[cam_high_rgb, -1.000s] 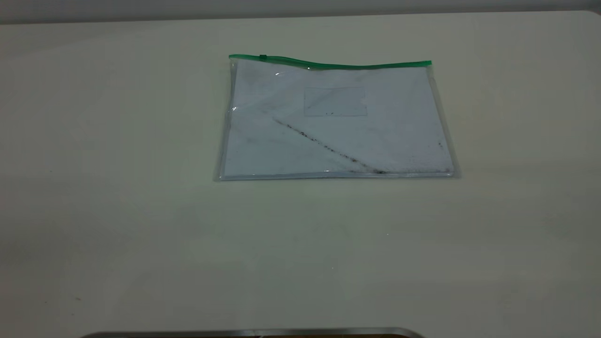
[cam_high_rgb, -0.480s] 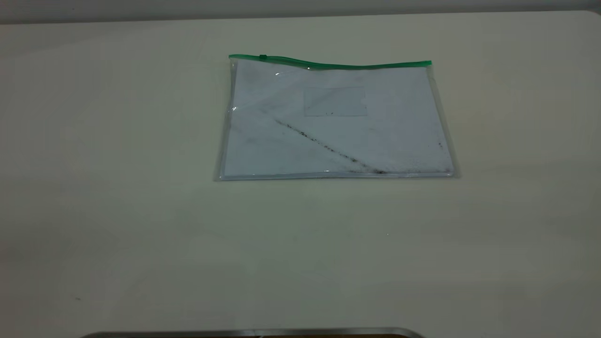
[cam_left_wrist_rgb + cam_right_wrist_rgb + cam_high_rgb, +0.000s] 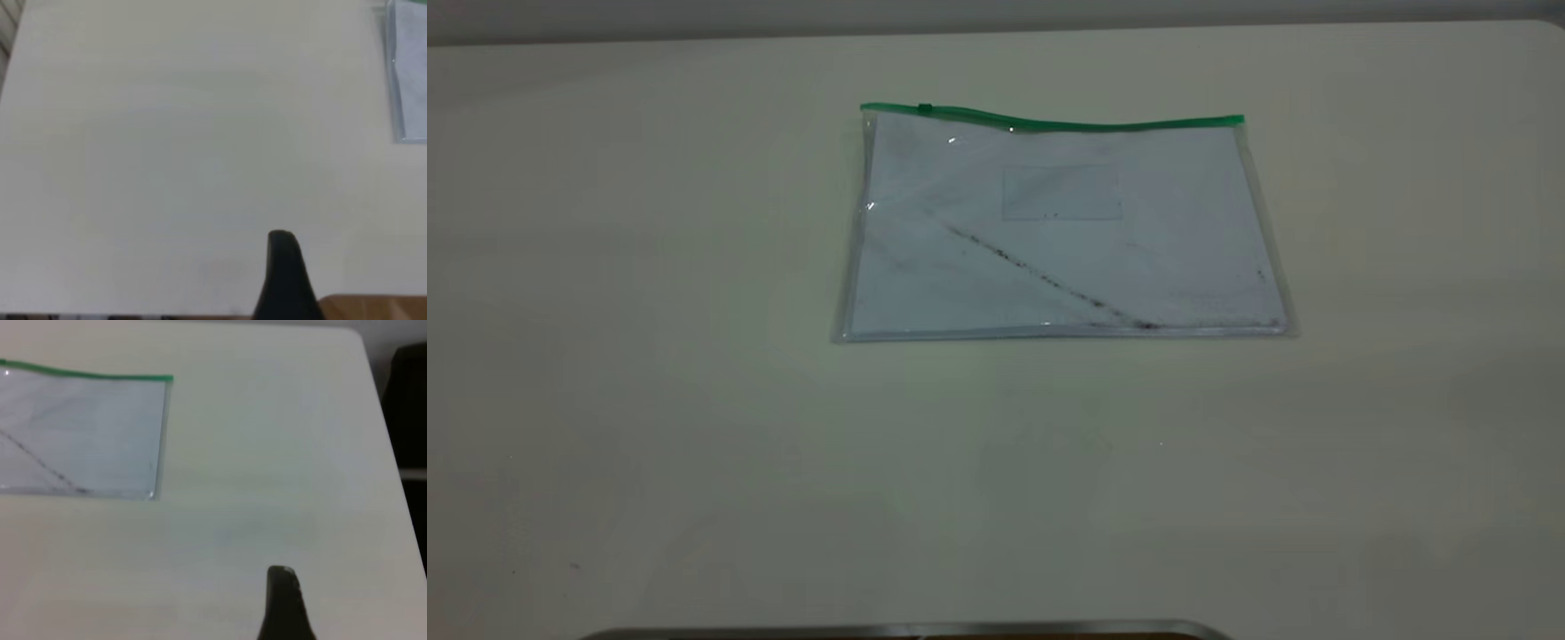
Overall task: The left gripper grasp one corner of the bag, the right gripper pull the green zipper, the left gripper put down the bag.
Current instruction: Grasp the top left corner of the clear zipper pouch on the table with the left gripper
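The bag (image 3: 1063, 231) lies flat on the table, a clear pouch with a white sheet inside and a dark diagonal smudge. The green zipper (image 3: 1049, 123) runs along its far edge, with the slider tab (image 3: 925, 108) near the left end. Neither gripper shows in the exterior view. A black part of my left gripper (image 3: 281, 267) hovers over bare table, well away from the bag's edge (image 3: 410, 67). A black part of my right gripper (image 3: 283, 600) is over bare table, apart from the bag's right end (image 3: 80, 433) and zipper (image 3: 87, 373).
The pale table (image 3: 694, 400) extends widely around the bag. A metal rim (image 3: 907, 630) lies at the near edge. The table's right edge and a dark object (image 3: 408, 400) beyond it show in the right wrist view. A brown surface (image 3: 373, 308) shows under the left wrist.
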